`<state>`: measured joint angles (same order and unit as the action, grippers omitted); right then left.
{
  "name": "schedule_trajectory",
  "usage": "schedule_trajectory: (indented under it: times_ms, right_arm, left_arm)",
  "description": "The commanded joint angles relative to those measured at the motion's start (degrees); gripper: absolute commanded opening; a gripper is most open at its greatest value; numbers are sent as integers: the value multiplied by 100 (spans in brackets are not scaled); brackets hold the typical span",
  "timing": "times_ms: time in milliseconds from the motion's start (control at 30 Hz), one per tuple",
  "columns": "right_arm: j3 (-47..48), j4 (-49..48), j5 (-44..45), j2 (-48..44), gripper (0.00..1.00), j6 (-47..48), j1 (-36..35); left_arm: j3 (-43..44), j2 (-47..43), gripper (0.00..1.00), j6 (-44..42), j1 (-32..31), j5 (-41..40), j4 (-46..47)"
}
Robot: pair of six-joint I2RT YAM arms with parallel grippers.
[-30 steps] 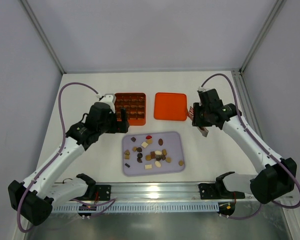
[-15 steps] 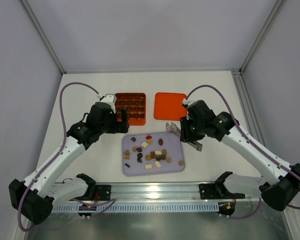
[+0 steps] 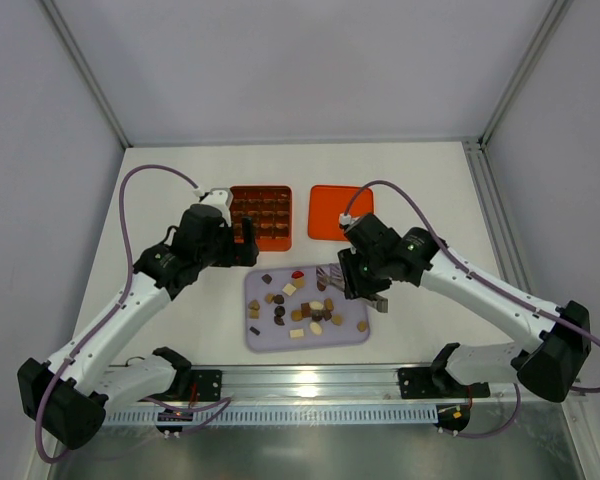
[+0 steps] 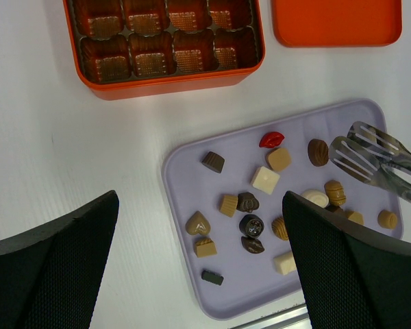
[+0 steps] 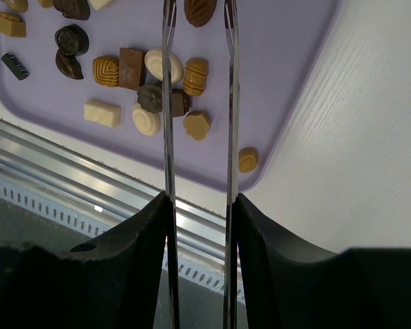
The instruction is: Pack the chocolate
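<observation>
**A:** Top view. What occupies the centre?

**B:** A lavender tray (image 3: 260, 340) on the white table (image 3: 280, 165). It carries the chocolate (image 3: 305, 305): small dark brown, tan and cream pieces, loose and scattered. One red piece (image 4: 271, 139) lies near the tray's 12 o'clock edge.

**A:** And beyond the tray?

**B:** At its 11 o'clock, an orange box (image 3: 261, 216) divided into brown-lined cells. At its 1 o'clock, a flat orange lid (image 3: 335, 212). Box and lid lie side by side but apart, and neither touches the tray.

**A:** State of the left gripper (image 3: 248, 244)?

**B:** Jaws spread wide, gripping nothing. It hangs by the box's near edge, at the tray's 10 o'clock. Its wrist view looks down on box and tray together.

**A:** The right gripper (image 5: 200, 199)?

**B:** Jaws drawn to a narrow gap, clamped on a pair of metal tongs (image 4: 382, 171). The two tong arms pass between the fingers and run out over the tray's 3 o'clock side.

**A:** The tong tips?

**B:** Slotted and slightly apart. In the left wrist view a dark brown oval piece (image 4: 318, 152) lies on the tray just beside them, at their 9 o'clock. Whether the tips touch the tray cannot be told.

**A:** Where, then, is the chocolate?

**B:** Every piece that can be made out lies on the tray. One tan piece (image 5: 248, 159) sits right at the rim, by the near right corner.
</observation>
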<state>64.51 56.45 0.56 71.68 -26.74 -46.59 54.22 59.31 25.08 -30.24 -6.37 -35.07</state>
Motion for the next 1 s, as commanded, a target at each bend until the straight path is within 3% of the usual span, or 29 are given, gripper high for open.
schedule_trajectory:
  times_ms: [0, 967]
  right_arm:
    - [149, -107, 182, 65, 45, -86, -113]
    - [281, -178, 419, 795, 45, 29, -448]
  left_arm:
    - [133, -16, 100, -21, 27, -13, -17]
    - [142, -16, 100, -38, 27, 22, -26]
